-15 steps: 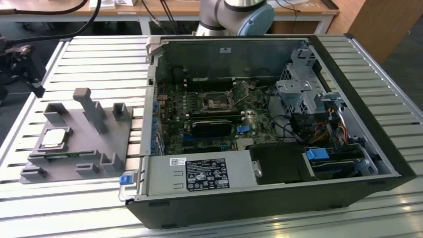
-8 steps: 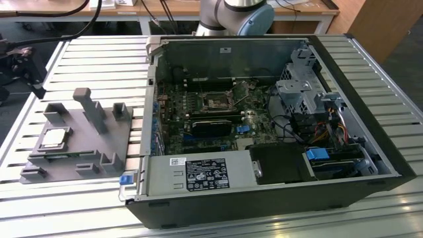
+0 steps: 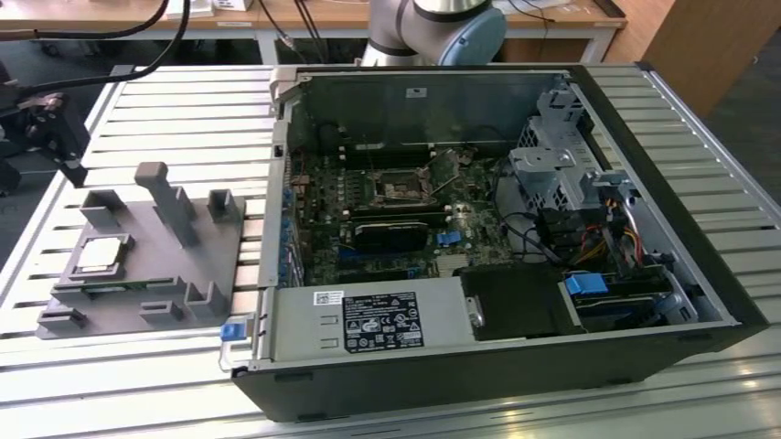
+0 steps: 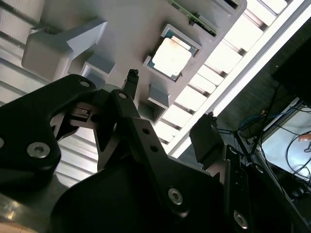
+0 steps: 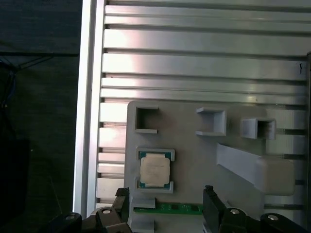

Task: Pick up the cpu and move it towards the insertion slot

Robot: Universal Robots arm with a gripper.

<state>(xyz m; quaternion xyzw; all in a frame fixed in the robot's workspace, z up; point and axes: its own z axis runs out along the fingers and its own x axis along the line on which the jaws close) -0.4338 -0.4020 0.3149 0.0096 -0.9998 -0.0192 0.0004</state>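
The cpu (image 3: 101, 256) lies flat in a square pocket of a grey fixture (image 3: 146, 265) on the exterior view's left, silvery top up. It shows in both wrist views, cpu (image 5: 155, 170) and cpu (image 4: 170, 57). My gripper (image 5: 165, 191) hangs above the fixture a little to one side of the chip, open, its two dark fingertips (image 5: 209, 191) apart with nothing between them. The gripper (image 4: 169, 99) touches nothing. The insertion slot (image 3: 401, 187), a shiny square frame with a dark centre, sits on the motherboard inside the open computer case.
A green memory stick (image 5: 170, 209) lies in the fixture beside the chip. A tall grey post rises from the fixture. The computer case (image 3: 683, 229) has high walls. The slatted metal table ends at an edge (image 5: 87, 97) close to the fixture.
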